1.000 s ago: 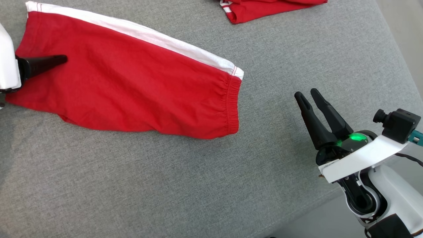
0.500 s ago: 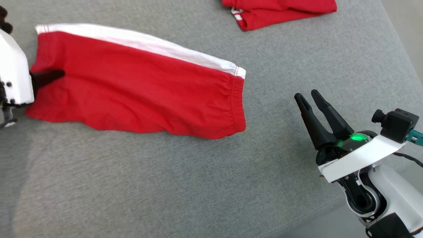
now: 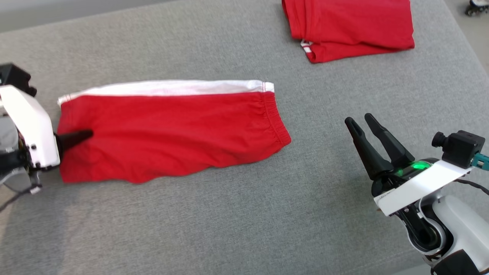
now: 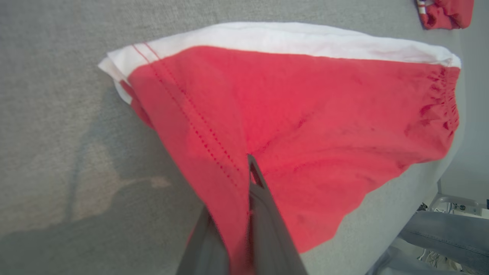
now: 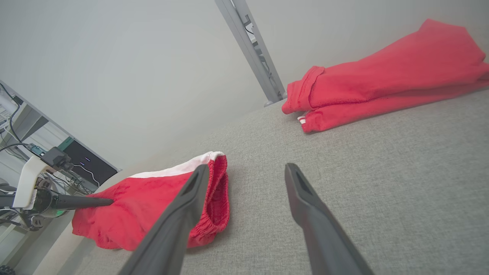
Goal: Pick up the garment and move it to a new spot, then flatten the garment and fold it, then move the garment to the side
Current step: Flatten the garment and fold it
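Note:
The garment [image 3: 172,130] is a pair of red shorts with a white side stripe, folded lengthwise on the grey table [image 3: 229,221]. Its elastic waistband points right. My left gripper [image 3: 89,134] is shut on the hem end, with red cloth pinched between the two dark fingers [image 4: 263,214]. In the left wrist view the garment [image 4: 324,114] is raised slightly at that end. My right gripper [image 3: 360,119] stands open and holds nothing, to the right of the waistband and apart from it. The right wrist view shows the garment [image 5: 145,202] beyond the right gripper [image 5: 247,168].
A second red garment [image 3: 351,28] lies folded at the table's far right, also seen as the folded pile [image 5: 382,76]. The table's right edge runs close past my right arm. A person's leg in jeans [image 4: 447,236] is beside the table.
My left gripper has shut on the garment's hem end. That end has swung nearer, so the garment lies straighter across. The head view has shifted too. My right gripper stays open.

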